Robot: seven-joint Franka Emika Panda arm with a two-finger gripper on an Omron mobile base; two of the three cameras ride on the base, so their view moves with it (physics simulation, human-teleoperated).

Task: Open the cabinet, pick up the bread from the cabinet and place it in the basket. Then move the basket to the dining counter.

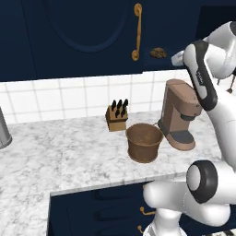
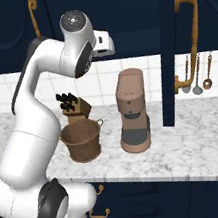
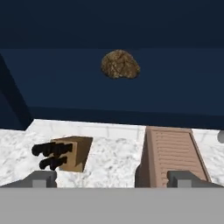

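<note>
The bread, a small lumpy golden-brown loaf, lies on the shelf of the open navy cabinet, whose right door stands swung out. From the left base view the bread shows just right of the closed left door. My gripper is open and empty. It is raised in front of the cabinet opening, level with the shelf and short of the loaf. The round brown basket stands empty on the marble worktop below, and the right base view shows the basket beside my arm. The dining counter is out of view.
A wooden knife block stands behind the basket. A brown coffee machine stands to its right, under the gripper. Ladles hang on the tiled wall at the right. The open door's brass handle juts out to the right.
</note>
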